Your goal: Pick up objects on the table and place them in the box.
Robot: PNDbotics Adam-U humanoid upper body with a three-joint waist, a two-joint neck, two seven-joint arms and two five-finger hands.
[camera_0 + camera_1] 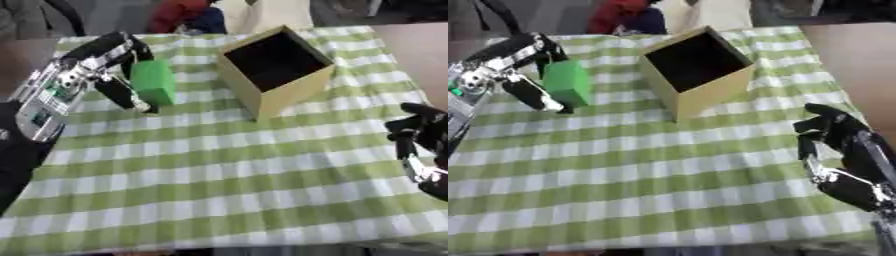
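A green block [154, 81] sits in the grasp of the left hand [112, 65] at the left side of the table, toward its far edge. The block is a plain box shape, standing roughly upright with a slight tilt, and it is lifted well clear of the cloth. The left hand's fingers curl over the block's top and far side, while the thumb [125, 95] runs down along its near left side, so the block is pinched between them. To the right of the block, close by but apart from it, stands the box [275, 68], a tan cardboard one with an open top and a dark inside; nothing can be made out within it. It sits turned at an angle to the table's edges. Both are over a tablecloth [227, 185] of green and white checks that covers the table, and the wide near part of it carries no other objects. The right hand [842, 150] shows at the right edge, nearer the camera and well apart from the box, held above the cloth with its fingers loosely bent and nothing in them.
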